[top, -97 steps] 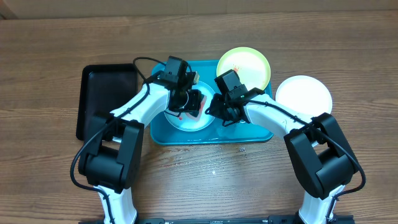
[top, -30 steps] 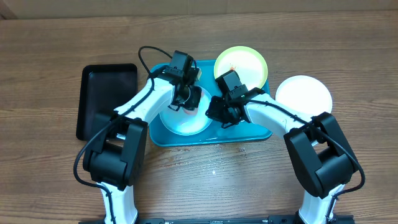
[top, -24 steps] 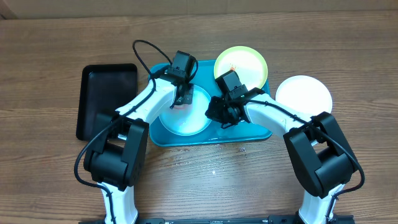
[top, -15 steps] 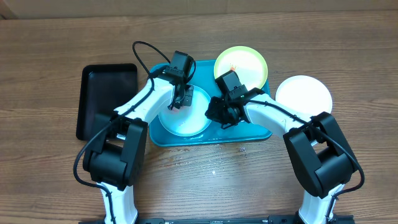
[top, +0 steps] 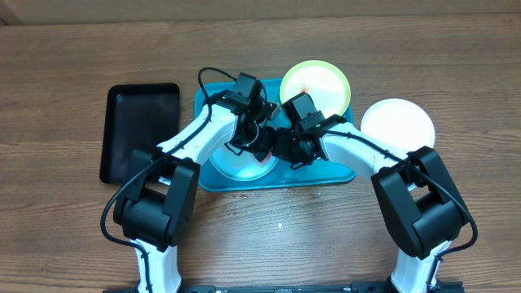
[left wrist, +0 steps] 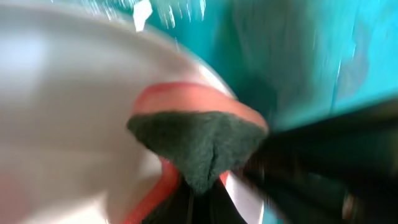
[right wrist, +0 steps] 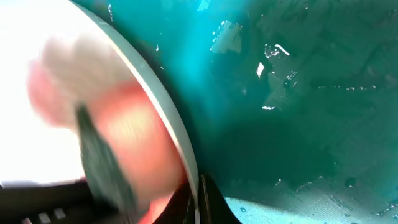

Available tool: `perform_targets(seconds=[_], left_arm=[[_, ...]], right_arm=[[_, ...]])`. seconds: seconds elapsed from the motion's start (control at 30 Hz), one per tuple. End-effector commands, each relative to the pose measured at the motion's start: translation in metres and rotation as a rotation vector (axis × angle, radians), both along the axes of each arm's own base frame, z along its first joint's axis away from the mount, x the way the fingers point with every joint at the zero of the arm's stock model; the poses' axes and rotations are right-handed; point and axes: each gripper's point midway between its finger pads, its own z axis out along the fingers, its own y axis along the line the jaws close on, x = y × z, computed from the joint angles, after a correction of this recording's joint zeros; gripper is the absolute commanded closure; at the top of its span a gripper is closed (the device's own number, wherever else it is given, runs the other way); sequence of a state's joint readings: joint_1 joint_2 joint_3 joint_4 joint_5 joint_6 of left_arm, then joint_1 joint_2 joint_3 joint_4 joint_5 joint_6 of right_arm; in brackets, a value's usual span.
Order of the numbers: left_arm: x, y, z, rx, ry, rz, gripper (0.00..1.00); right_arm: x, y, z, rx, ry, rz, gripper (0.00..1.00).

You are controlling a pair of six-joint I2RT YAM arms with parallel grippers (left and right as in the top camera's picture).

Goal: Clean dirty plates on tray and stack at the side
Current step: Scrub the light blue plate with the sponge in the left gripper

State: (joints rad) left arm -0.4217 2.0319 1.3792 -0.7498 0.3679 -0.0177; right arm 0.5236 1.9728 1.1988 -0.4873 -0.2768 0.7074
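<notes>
Left gripper (top: 257, 140) is working low over the far right part of the mint-green plate (top: 234, 168), which is lying in the teal tray (top: 338, 172) at the middle of the bench (top: 65, 65). The right gripper (top: 285, 149) is sitting just beside it at the plate's right rim. The yellow-green plate (top: 321, 89), showing small red marks, is occupying the tray's far right corner. The white plate (top: 397, 124) is resting on the bench towards the right edge, and a black tray (top: 138, 130) is lying towards the left edge.

From the left wrist, though blurred, the jaws are clamping a dark green sponge (left wrist: 199, 146) with an orange edge, which is pressing on the pale plate.

From the right wrist, the jaws are pinching the plate's rim above the wet tray floor, with the sponge blurring across a reddish smear.
</notes>
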Motion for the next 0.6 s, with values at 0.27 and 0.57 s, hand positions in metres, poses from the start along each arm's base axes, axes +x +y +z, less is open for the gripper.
perform_targets(seconds=[0.27,0.57], left_arm=[[-0.001,0.09,-0.023,0.544,-0.051,0.16,0.96],[0.051,0.134,0.001,0.74,-0.335,0.559,0.96]], right_arm=[[-0.004,0.007,-0.006,0.007,0.008,0.026,0.96],[-0.004,0.007,-0.006,0.006,0.008,0.026,0.96]])
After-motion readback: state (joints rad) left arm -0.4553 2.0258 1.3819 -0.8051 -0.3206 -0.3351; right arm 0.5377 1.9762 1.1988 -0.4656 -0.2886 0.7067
